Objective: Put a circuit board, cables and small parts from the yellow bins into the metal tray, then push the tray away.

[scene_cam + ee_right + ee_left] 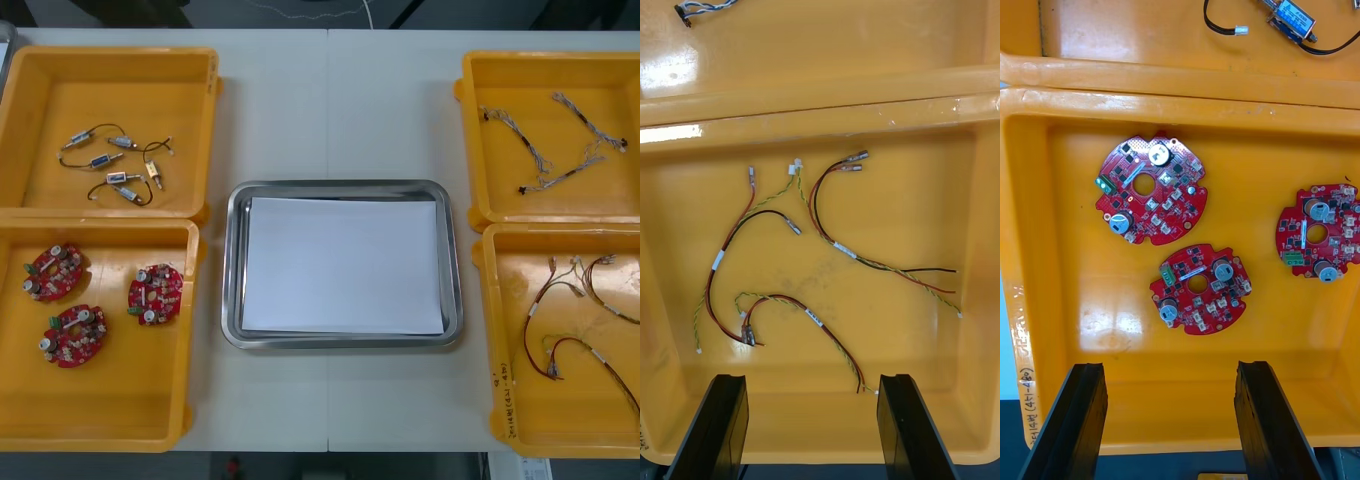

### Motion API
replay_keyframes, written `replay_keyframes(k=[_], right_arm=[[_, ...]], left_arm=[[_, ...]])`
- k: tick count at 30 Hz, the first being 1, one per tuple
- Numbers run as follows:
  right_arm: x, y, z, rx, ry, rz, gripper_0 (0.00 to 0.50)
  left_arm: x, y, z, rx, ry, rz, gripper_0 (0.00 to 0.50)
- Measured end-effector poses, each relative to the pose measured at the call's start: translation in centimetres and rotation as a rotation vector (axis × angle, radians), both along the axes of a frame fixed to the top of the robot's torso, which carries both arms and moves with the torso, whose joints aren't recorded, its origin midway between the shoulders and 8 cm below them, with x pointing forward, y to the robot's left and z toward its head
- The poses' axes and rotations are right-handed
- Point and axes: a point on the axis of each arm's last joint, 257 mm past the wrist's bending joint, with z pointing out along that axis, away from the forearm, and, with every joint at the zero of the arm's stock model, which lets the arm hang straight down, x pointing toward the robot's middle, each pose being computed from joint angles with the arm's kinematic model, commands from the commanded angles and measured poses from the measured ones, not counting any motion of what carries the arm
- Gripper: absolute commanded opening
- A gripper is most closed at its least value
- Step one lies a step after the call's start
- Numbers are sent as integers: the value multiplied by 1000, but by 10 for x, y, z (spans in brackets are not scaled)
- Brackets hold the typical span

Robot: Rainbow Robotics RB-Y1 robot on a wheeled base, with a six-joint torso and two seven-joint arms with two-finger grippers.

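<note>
Right now: the light desk carries four yellow bins, two down each side. They are the far left bin, near left bin, far right bin and near right bin.

Between the two pairs sits the metal tray, square to the desk edge. A white sheet covers its floor, and nothing else lies in it.

Left hand hangs over the near left bin. Its black fingers are spread wide with nothing between them.

Right hand hangs over the near right bin, likewise spread wide and holding nothing.

Contents, by size:
- Three round red circuit boards lie flat on the floor of the near left bin. None touches another, and all lie beyond the left hand's fingertips.
- Red and yellow cables are loosely tangled in the near right bin. One cable's end lies well below a fingertip of the right hand.
- Twisted blue and white cables are sprawled across the far right bin.
- Small metal parts are strung on thin black cables and clustered near the middle of the far left bin.
</note>
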Motion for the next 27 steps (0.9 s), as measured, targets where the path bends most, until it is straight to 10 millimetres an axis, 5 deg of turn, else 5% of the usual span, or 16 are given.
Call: replay_keyframes(k=[16,27], right_arm=[[3,1,0,9,-11,-3,500],[27,2,12,22,-123,-4,500]], left_arm=[[-2,-2,-12,-26,32,7,500],[-2,0,-15,-31,40,16,500]])
